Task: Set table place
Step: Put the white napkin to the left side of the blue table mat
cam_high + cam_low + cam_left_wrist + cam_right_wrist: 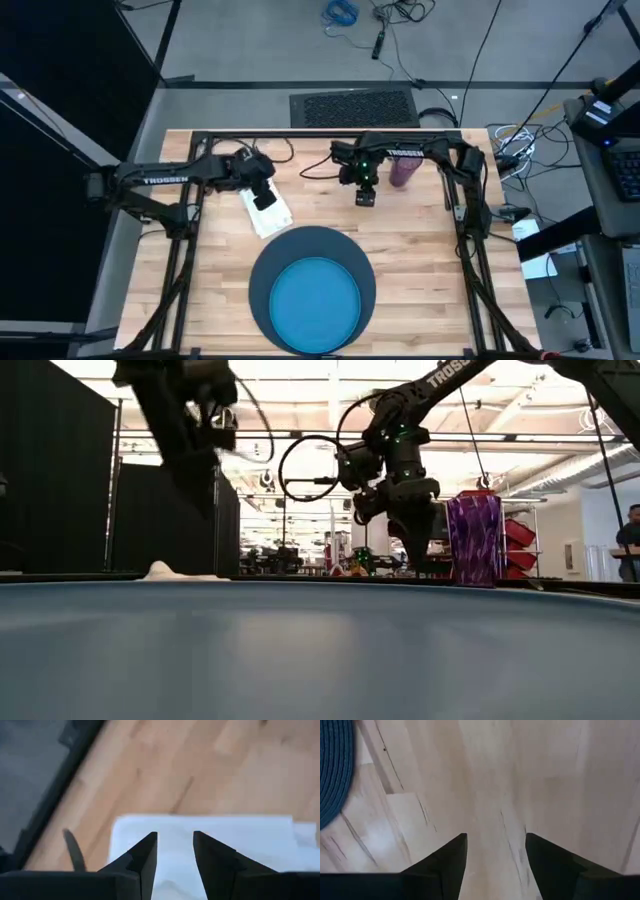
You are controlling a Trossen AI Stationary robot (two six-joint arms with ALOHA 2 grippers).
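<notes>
A bright blue plate (316, 296) lies on a dark navy round mat (262, 268) at the table's near middle. A white napkin (268, 216) lies flat on the wood by the mat's far left edge. My left gripper (175, 845) hangs open above the napkin (200, 827), fingers pointing down on either side of its middle. A purple cup (472, 540) stands upright at the far right. My right gripper (495, 847) is open over bare wood just left of the cup (402, 170), in the high view (365, 196).
The table's black frame (300, 135) runs along the far edge, with a dark ribbed pad (352, 105) on the floor beyond it. Bare wood (420, 270) lies right of the mat. A person (630, 540) stands far off in the room.
</notes>
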